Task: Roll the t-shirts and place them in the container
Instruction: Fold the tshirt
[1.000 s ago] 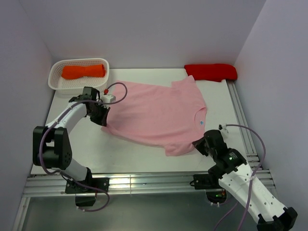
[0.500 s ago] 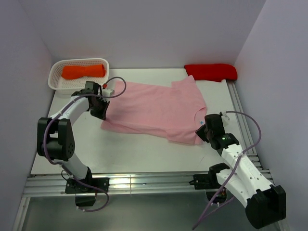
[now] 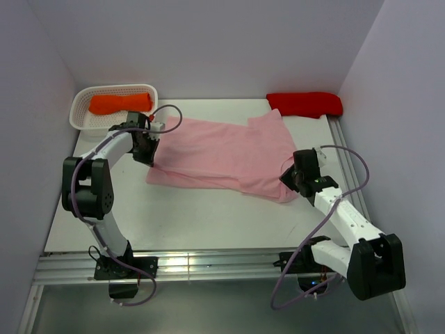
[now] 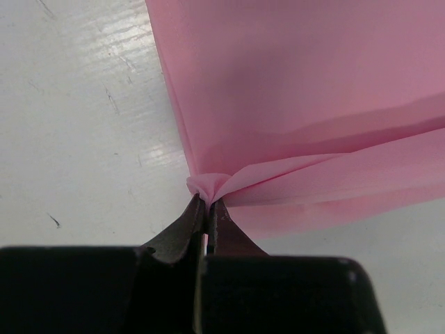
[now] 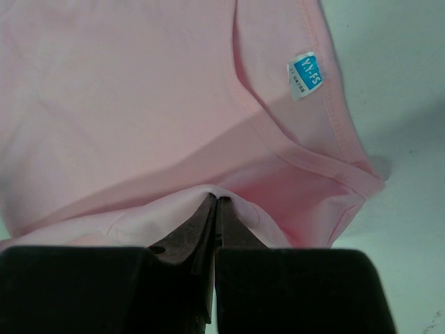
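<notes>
A light pink t-shirt point(image 3: 222, 158) lies across the middle of the white table, its near edge folded over toward the back. My left gripper point(image 3: 147, 154) is shut on the shirt's left edge, where a small pinch of pink cloth point(image 4: 208, 186) bunches at the fingertips point(image 4: 207, 202). My right gripper point(image 3: 290, 175) is shut on the shirt's right end, close to the collar with its blue label point(image 5: 306, 74); pink cloth point(image 5: 139, 104) drapes over its fingertips point(image 5: 216, 202). An orange t-shirt bundle point(image 3: 119, 103) and a red t-shirt bundle point(image 3: 304, 103) sit at the back.
A white basket point(image 3: 78, 115) at the back left holds the orange bundle. The red bundle lies against the back wall on the right. Purple walls close in both sides, and a metal rail point(image 3: 351, 181) runs along the table's right edge.
Both grippers have moved away from me toward the back, carrying the shirt's near edge with them, so the pink shirt is now folded over and narrower front to back.
</notes>
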You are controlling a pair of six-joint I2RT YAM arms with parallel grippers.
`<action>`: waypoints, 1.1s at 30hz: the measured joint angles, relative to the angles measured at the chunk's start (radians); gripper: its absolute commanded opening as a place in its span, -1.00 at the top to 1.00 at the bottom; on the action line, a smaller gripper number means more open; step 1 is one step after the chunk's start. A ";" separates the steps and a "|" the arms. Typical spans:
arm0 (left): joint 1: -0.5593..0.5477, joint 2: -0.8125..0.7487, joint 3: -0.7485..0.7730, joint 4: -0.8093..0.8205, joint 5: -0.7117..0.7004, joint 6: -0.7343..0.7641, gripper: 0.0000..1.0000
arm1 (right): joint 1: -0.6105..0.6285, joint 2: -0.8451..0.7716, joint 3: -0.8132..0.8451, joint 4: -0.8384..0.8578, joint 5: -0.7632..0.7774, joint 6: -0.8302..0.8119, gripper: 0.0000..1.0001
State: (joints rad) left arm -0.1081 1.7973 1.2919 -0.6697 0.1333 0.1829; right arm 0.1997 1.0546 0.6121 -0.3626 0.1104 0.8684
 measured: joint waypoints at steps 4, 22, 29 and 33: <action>0.000 0.024 0.023 0.006 -0.002 -0.014 0.99 | -0.012 0.041 0.005 0.017 0.000 -0.007 1.00; 0.000 -0.012 0.033 0.005 -0.003 -0.046 0.99 | -0.034 0.007 0.005 0.029 -0.003 -0.030 1.00; -0.001 -0.116 0.013 -0.019 0.000 -0.046 0.99 | -0.034 -0.092 0.028 -0.024 0.000 -0.042 1.00; -0.003 -0.119 0.013 -0.032 0.000 -0.047 0.99 | -0.034 -0.097 0.050 -0.044 0.001 -0.053 1.00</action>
State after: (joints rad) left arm -0.1116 1.6783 1.3052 -0.7021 0.1333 0.1356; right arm 0.1654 0.9581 0.6624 -0.4065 0.1116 0.8158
